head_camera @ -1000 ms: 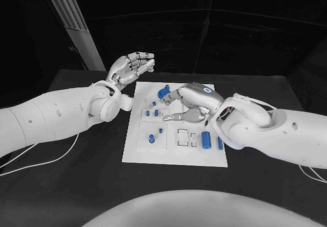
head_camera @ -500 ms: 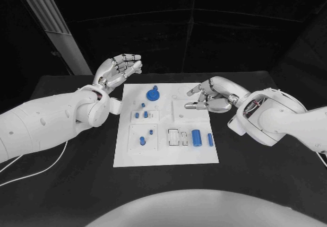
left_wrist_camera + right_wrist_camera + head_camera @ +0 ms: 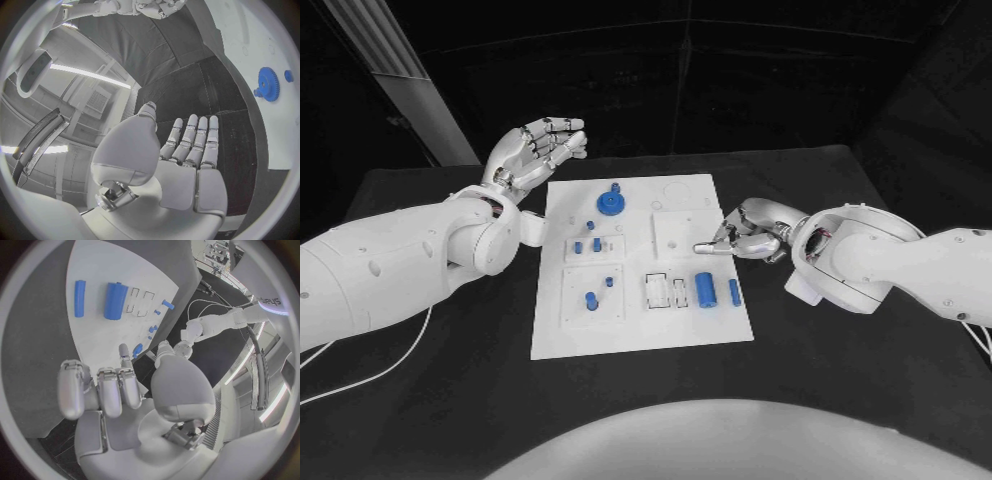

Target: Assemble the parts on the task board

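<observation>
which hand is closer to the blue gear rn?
Left. The left hand is raised just off the board's far left corner, beside the blue gear. The right hand sits at the board's right edge, farther off.

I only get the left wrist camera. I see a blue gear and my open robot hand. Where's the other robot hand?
Observer: The right robot hand is at the right edge of the task board, with its fingers curled in.
Operator: Is it holding a piece?
Observer: No. In the right wrist view its curled fingers have nothing in them.
Operator: Are there more blue pieces than my gear?
Observer: Yes. A thick blue cylinder and a thin blue rod lie side by side near the board's right edge, closer to the robot than that hand.
</observation>
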Action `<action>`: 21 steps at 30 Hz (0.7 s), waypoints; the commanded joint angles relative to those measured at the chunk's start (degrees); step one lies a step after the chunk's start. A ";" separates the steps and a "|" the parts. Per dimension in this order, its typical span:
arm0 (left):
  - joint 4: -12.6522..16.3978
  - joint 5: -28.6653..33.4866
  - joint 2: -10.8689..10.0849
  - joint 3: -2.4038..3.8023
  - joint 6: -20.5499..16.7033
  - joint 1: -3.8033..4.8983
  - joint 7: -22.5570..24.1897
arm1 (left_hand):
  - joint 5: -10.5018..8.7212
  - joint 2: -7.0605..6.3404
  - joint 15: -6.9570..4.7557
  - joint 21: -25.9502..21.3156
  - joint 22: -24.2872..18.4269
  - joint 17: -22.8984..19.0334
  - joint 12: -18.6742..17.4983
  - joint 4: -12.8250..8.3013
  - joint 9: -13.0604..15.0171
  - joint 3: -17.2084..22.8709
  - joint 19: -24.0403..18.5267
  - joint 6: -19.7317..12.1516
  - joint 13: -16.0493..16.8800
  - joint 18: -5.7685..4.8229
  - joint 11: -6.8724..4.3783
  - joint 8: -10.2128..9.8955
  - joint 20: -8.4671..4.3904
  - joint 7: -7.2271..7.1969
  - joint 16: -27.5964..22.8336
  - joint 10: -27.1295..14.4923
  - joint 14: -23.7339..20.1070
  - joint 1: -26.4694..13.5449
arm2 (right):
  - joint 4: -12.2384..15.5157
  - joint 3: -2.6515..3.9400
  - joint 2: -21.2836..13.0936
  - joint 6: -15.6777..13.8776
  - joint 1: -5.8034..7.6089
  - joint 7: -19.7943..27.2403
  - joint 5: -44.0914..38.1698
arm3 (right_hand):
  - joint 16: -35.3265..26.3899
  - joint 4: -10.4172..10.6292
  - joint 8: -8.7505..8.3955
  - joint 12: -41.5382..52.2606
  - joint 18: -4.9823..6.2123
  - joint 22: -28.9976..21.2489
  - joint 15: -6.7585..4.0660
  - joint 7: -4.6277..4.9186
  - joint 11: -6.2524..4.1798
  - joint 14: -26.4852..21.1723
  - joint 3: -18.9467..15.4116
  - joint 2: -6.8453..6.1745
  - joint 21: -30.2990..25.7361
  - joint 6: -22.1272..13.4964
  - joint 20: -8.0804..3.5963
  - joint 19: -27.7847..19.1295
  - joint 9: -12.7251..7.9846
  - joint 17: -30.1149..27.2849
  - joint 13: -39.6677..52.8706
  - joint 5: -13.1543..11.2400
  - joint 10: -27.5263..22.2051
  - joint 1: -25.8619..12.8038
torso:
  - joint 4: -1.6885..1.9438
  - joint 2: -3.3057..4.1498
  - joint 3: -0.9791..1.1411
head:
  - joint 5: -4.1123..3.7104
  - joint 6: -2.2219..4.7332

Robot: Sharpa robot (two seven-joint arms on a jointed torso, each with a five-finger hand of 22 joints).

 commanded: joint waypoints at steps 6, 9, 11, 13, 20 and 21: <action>0.07 0.18 -0.19 0.04 0.70 -0.04 8.64 | 0.28 0.72 -0.10 -0.28 -0.10 -0.14 0.27 0.02 -0.06 -0.36 0.29 -0.31 -0.09 -0.91 -0.02 0.26 -0.09 7.94 0.22 -0.32 -0.33 -0.03 | -0.60 -0.12 1.43 5.19 -0.40 -9.60 -4.48 | 0.14 -0.13 2.61 0.14 -2.11 15.10 -1.49 -1.22 -1.18 6.14 0.66 0.65 5.66 2.77 -1.45 6.41 1.40 15.04 15.05 3.37 6.25 0.65 | -0.12 0.03 -0.04 | 0.31 0.00; 0.08 0.18 -0.24 0.04 0.76 -0.07 8.63 | 0.28 0.73 -0.10 -0.28 -0.10 -0.14 0.28 0.02 -0.06 -0.37 0.29 -0.32 -0.09 -0.91 -0.02 0.26 -0.09 7.94 0.23 -0.32 -0.33 -0.03 | -0.71 -0.13 1.81 5.82 -0.63 -10.71 -5.45 | 0.14 -0.19 3.01 0.14 -2.11 15.10 -1.83 -1.44 -1.38 6.14 0.71 0.88 5.66 3.19 -1.76 6.41 1.73 15.04 15.05 3.38 6.25 1.24 | -0.14 0.06 -0.08 | 0.21 0.00; 0.08 0.18 -0.26 0.04 0.81 -0.10 8.61 | 0.28 0.74 -0.10 -0.29 -0.11 -0.19 0.31 0.02 -0.07 -0.39 0.28 -0.35 -0.10 -0.91 -0.02 0.29 -0.09 7.94 0.26 -0.34 -0.35 -0.03 | -0.72 -0.14 2.14 6.28 -0.74 -11.22 -5.85 | 0.14 -0.20 3.24 0.14 -2.11 15.10 -2.02 -1.59 -1.53 6.14 0.69 1.04 5.66 3.39 -1.96 6.41 1.95 15.04 15.05 3.34 6.25 1.53 | -0.14 0.04 -0.08 | 0.21 0.00; 0.08 0.18 -0.27 0.04 0.84 -0.14 8.61 | 0.28 0.74 -0.10 -0.29 -0.11 -0.19 0.31 0.02 -0.07 -0.39 0.28 -0.35 -0.10 -0.91 -0.02 0.29 -0.09 7.94 0.26 -0.34 -0.35 -0.03 | -0.65 -0.14 2.38 6.71 -0.79 -11.64 -6.06 | 0.14 -0.22 3.36 0.14 -2.11 15.10 -2.12 -1.67 -1.61 6.14 0.69 1.11 5.66 3.46 -2.07 6.41 2.09 15.04 15.05 3.34 6.25 1.73 | -0.11 0.04 -0.07 | 0.24 0.00; 0.13 0.18 -0.36 0.04 0.90 -0.20 8.62 | 0.28 0.75 -0.09 -0.29 -0.11 -0.21 0.33 0.01 -0.08 -0.41 0.28 -0.37 -0.10 -0.91 -0.02 0.30 -0.09 7.94 0.27 -0.36 -0.37 -0.03 | -0.33 -0.14 3.00 9.10 -0.87 -14.05 -7.65 | 0.14 -0.16 3.62 0.14 -2.11 15.10 -2.30 -1.82 -1.77 6.14 0.56 1.47 5.66 3.56 -2.28 6.41 2.42 15.04 15.05 3.02 6.25 1.66 | -0.01 0.04 -0.07 | 0.16 0.00; 0.12 0.18 -0.37 0.04 0.90 -0.21 8.62 | 0.28 0.75 -0.09 -0.29 -0.11 -0.21 0.33 0.01 -0.08 -0.41 0.28 -0.37 -0.10 -0.91 -0.02 0.30 -0.09 7.94 0.27 -0.36 -0.37 -0.03 | -0.32 -0.14 3.07 9.36 -0.87 -14.31 -7.88 | 0.14 -0.16 3.63 0.14 -2.11 15.10 -2.31 -1.83 -1.79 6.14 0.55 1.50 5.66 3.55 -2.29 6.41 2.44 15.04 15.05 2.97 6.25 1.65 | -0.03 0.03 -0.08 | 0.17 0.00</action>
